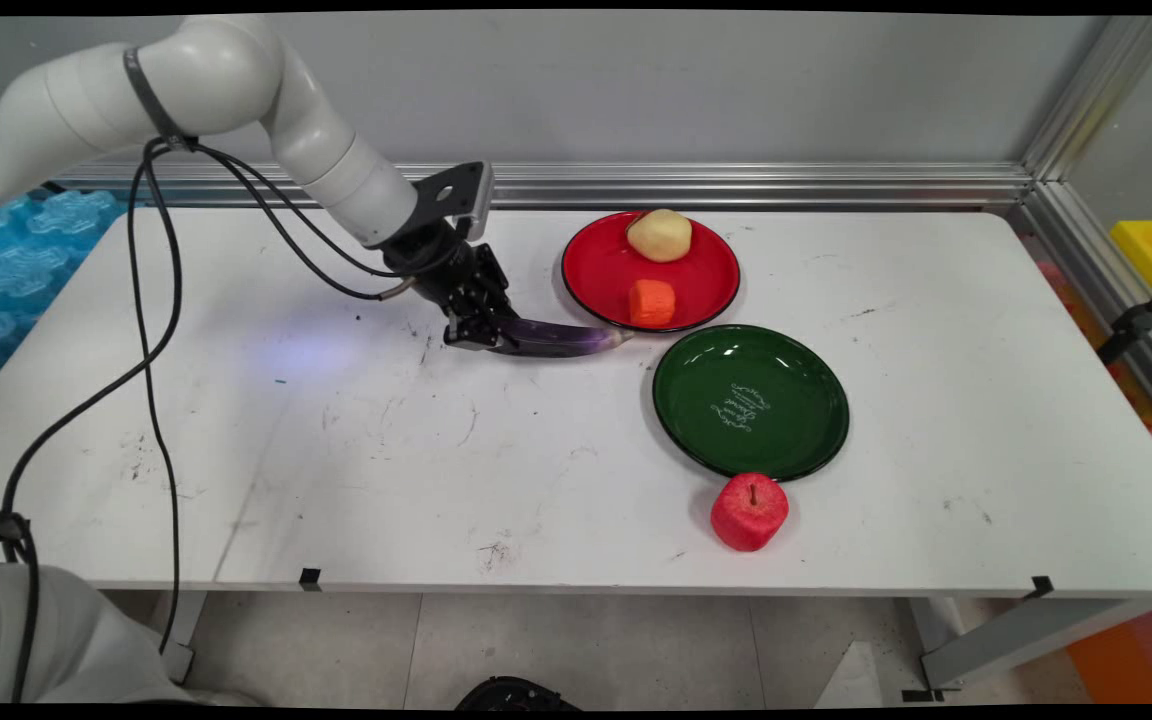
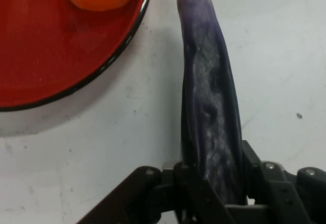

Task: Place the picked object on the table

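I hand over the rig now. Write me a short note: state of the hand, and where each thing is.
Hand: low at the table, shut on the purple eggplant, gripping one end; the eggplant's other end points toward the red plate.
Red plate: holds a potato and a carrot piece.
Green plate: nothing on it.
Red apple: on the table, just in front of the green plate.
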`<state>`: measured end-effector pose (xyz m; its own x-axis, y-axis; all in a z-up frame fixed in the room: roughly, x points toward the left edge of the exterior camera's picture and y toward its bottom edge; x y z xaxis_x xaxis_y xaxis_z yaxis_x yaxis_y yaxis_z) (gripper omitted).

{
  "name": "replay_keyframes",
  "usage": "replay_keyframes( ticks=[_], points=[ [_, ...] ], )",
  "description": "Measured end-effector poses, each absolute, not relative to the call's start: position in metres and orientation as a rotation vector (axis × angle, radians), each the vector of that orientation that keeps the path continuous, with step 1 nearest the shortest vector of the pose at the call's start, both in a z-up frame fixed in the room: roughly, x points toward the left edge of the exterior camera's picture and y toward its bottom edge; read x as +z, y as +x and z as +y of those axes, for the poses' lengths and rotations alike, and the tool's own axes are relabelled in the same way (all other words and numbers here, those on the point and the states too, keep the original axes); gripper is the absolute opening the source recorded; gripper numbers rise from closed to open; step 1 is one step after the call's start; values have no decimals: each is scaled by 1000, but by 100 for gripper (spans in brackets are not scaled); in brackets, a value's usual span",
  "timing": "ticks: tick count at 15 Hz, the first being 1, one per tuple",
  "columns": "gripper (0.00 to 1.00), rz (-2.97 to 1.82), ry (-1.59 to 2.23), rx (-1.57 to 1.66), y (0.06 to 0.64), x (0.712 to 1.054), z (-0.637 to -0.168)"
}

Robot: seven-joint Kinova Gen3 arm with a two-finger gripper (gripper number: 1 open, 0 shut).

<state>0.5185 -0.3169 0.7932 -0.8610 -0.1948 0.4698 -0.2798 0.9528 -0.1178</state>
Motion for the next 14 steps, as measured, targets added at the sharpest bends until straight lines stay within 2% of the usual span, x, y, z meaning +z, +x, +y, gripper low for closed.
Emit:
replay_keyframes(
  ticks=[14],
  points=[
    [0,-2615,346,248,514,766,-330]
  ],
)
